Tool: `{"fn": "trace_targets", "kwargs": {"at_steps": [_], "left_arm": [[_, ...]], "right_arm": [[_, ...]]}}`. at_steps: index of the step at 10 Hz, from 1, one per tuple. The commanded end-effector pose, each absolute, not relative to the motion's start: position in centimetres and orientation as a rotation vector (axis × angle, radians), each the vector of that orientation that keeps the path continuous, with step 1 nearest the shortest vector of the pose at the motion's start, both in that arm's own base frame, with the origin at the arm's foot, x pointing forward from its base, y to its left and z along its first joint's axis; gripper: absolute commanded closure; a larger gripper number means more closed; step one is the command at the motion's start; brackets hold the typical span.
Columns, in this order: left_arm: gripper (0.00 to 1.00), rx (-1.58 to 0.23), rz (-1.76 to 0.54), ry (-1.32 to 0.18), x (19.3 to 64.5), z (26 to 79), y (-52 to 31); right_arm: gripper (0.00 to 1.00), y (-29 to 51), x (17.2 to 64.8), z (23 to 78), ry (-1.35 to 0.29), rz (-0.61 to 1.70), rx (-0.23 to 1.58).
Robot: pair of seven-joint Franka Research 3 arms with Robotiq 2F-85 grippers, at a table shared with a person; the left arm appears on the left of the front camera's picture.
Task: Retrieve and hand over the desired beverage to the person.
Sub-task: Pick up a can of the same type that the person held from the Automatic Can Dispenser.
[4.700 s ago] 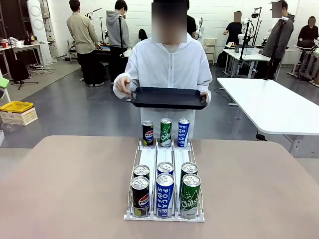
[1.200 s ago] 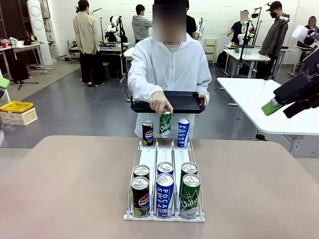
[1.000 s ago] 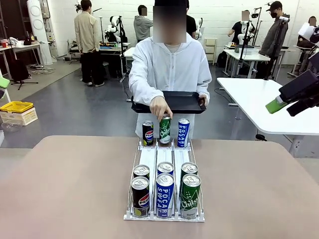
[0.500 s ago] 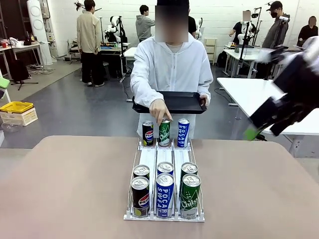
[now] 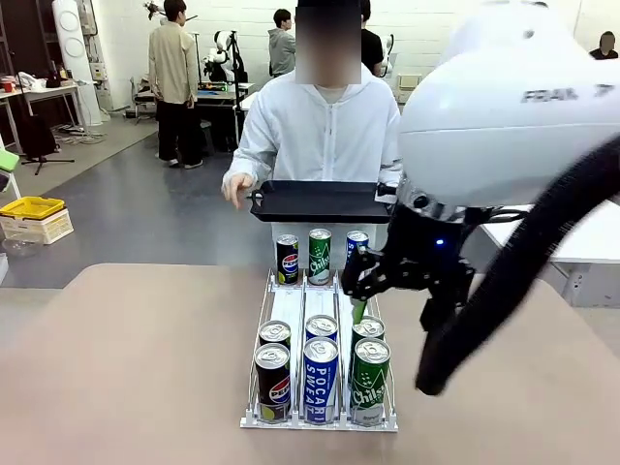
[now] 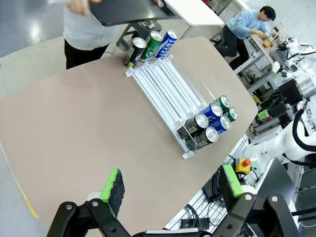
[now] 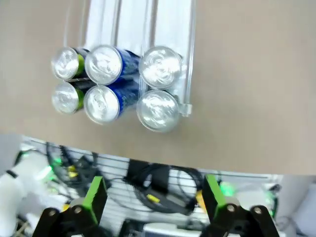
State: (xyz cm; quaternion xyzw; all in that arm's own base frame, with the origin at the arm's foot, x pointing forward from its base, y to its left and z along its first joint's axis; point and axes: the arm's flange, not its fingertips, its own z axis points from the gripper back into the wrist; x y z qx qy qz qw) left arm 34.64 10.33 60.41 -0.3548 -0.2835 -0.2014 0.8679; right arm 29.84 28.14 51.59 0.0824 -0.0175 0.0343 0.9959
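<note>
A person [image 5: 320,131] in a white hooded jacket stands at the far side holding a flat black tray [image 5: 320,201]. A clear rack [image 5: 289,308] holds three cans at its far end: a Pepsi [image 5: 288,259], a green Chilsung [image 5: 320,256] and a blue Pocari Sweat [image 5: 356,242]. Several more cans [image 5: 321,373] stand at its near end. My right gripper [image 5: 395,310] hangs open above the rack's right lane. In the right wrist view my right gripper [image 7: 153,196] is open, with the can tops [image 7: 106,81] below it. Back over the table's near edge, my left gripper [image 6: 173,182] is open and empty.
A long white table [image 5: 572,242] stands at the right behind my right arm. Other people stand in the background. A yellow crate [image 5: 32,207] sits on a white box at far left. Bare tabletop [image 5: 126,358] lies on both sides of the rack.
My right arm has swung in from the right to above the rack. The person's hand has left the green far can and drawn back beside the tray.
</note>
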Motion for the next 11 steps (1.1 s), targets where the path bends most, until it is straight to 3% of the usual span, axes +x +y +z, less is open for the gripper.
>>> {"fn": "trace_targets", "kwargs": {"at_steps": [1,8,11], "left_arm": [[0.00,-0.758,-0.440,-0.613,34.7,60.3,10.5],[0.00,-0.758,-0.440,-0.613,34.7,60.3,10.5],[0.00,-0.758,-0.440,-0.613,34.7,60.3,10.5]], "right_arm": [[0.00,29.1,32.0,50.2,-0.018,0.023,0.246],[0.00,28.7,31.6,50.3,-0.017,0.056,0.215],[0.00,28.9,31.5,47.5,-0.089,0.070,0.115]]}}
